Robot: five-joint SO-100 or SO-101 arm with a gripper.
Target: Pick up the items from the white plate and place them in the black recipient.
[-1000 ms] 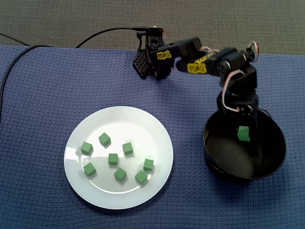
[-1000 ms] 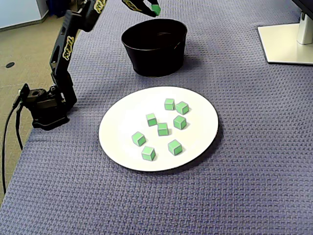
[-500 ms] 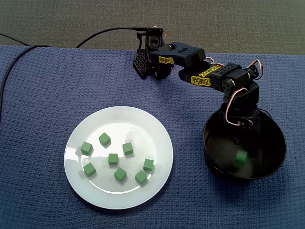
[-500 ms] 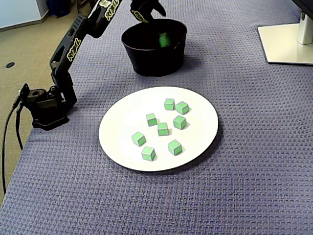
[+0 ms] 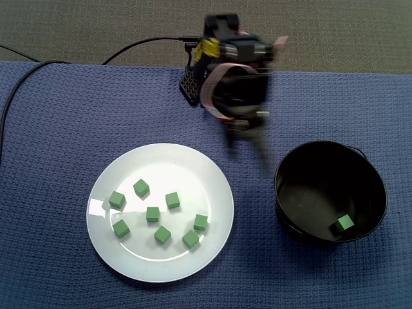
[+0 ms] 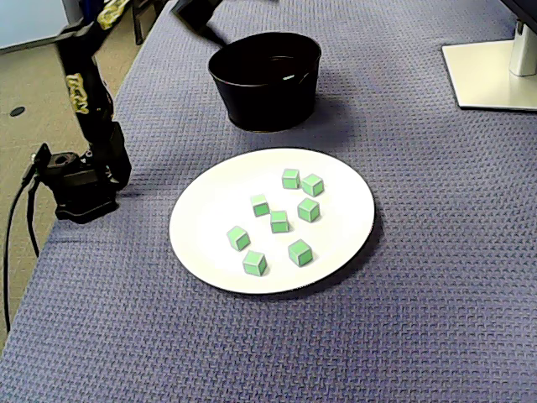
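The white plate (image 5: 161, 151) (image 6: 336, 243) lies on the blue cloth and carries several green cubes (image 5: 152, 214) (image 6: 278, 221). To its right in a fixed view stands the black bowl (image 5: 286, 212) (image 6: 264, 92) with one green cube (image 5: 344, 223) on its floor. My gripper (image 5: 250, 153) is motion-blurred, hanging between plate and bowl just off the bowl's upper left rim. Its fingers look spread apart and empty. In the other fixed view only a dark part of the gripper (image 6: 201, 18) shows at the top edge, left of the bowl.
The arm's base (image 5: 193, 84) (image 6: 80, 180) sits at the cloth's edge with a black cable (image 5: 141, 44) running off it. A white stand foot (image 6: 495, 71) lies at the top right. The cloth ends at the floor on the left (image 6: 33, 101).
The gripper let go of the green cube over the bowl; the cube fell and now rests on the bowl's floor. The arm has swung back out of the bowl toward the plate side.
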